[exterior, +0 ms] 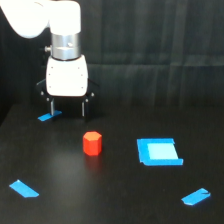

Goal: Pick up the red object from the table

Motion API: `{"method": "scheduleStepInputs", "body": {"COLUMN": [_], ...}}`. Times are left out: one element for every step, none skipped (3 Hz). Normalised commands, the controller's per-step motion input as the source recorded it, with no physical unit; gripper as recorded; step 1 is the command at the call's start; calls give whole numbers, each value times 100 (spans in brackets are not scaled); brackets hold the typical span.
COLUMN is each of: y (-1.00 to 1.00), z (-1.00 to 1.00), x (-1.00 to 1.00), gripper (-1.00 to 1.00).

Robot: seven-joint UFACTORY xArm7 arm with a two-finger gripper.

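Fingers point(51, 107) spread, hanging above and behind the red object point(92, 143).

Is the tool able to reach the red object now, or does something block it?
Probably yes. The tool stands open behind the red object, and only bare table lies between them.

A blue square point(159, 151) lies flat toward the exterior view's right, its centre paler than its rim; three blue tape strips lie well apart from it: one far back left point(49, 116), one near left point(23, 188), one near right point(196, 196). Behind hangs a dark curtain point(160, 35).
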Motion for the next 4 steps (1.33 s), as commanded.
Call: {"method": "scheduleStepInputs", "body": {"y": [-53,-58,-71,-73], "z": [6,-18,1,-1], "x": [72,31,27,17], "gripper": [93,100,92,92]}}
